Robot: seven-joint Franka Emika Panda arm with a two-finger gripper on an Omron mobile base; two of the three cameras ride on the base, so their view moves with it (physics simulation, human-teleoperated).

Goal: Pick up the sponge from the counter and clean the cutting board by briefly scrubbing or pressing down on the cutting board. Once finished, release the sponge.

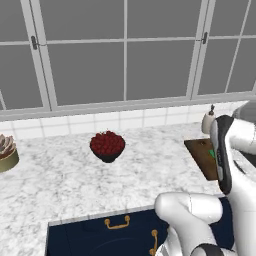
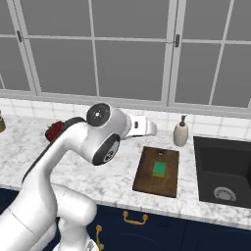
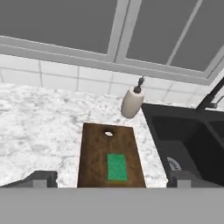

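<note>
Small green rectangular sponge [image 3: 117, 166] lies flat on dark brown wooden cutting board [image 3: 94, 153], on marbled table [image 3: 39, 127]. Your gripper [image 3: 111, 178] spread wide, empty, above. Sponge likely light, soft, squashy: pinch its long sides, mid-length.

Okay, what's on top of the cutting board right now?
Just the sponge, lying flat, green side up, on the cutting board. Its underside and the wood beneath it are covered.

Sponge [image 2: 159, 168] lies flat on cutting board [image 2: 147, 179], apart from end effector. Board on desk [image 2: 112, 179] near front edge, just left of sink [image 2: 223, 169]. Soap dispenser [image 2: 181, 132] behind board, by back edge. Fruit bowl [image 1: 107, 145] mid-desk, well left of board.
</note>
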